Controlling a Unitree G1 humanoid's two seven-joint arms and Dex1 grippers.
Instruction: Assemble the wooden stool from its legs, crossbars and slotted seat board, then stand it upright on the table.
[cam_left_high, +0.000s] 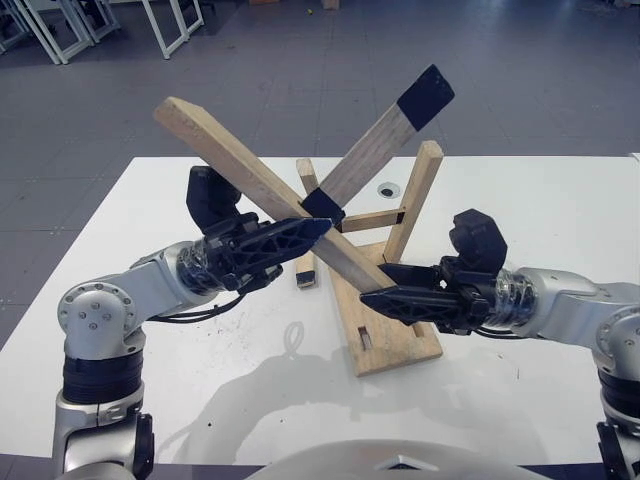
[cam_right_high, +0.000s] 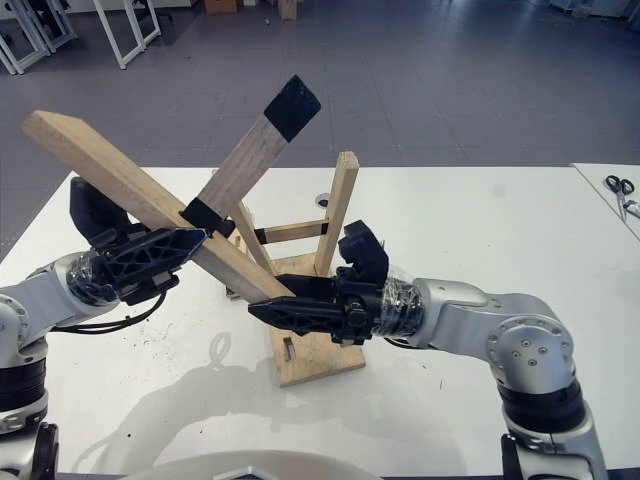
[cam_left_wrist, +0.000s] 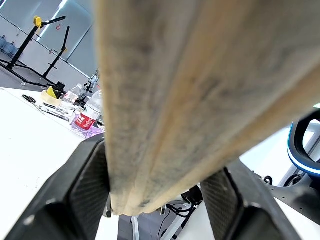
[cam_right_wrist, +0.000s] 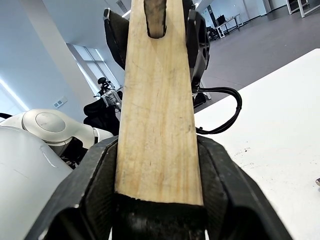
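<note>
**Both tools on one leg, above the seat board**

Nearest lies the flat slotted wooden seat board (cam_left_high: 395, 335), resting on the white surface (cam_left_high: 520, 200). Just above its near end, the right tool (cam_left_high: 375, 282) is clamped on the lower end of a long pale wooden leg (cam_left_high: 225, 150). The right wrist view shows the fingers pressed against both side faces. Higher up the same leg, the left tool (cam_left_high: 300, 238) is closed around its middle, so the leg slants up to the robot's left, clear of the surface.

Behind, a black-capped wooden crossbar (cam_left_high: 385, 135) crosses it, leaning the other way (whether the two are joined there I cannot tell). Beyond stands a plain upright wooden leg (cam_left_high: 420, 195) on the board, with a short wooden crossbar (cam_left_high: 372, 219) meeting it.

The leg looks stiff, light and dry-grained, so it should hold without slipping. Gripping the flat faces near the lower end and around the middle, as now, seems best for steering its tip into a slot.
</note>
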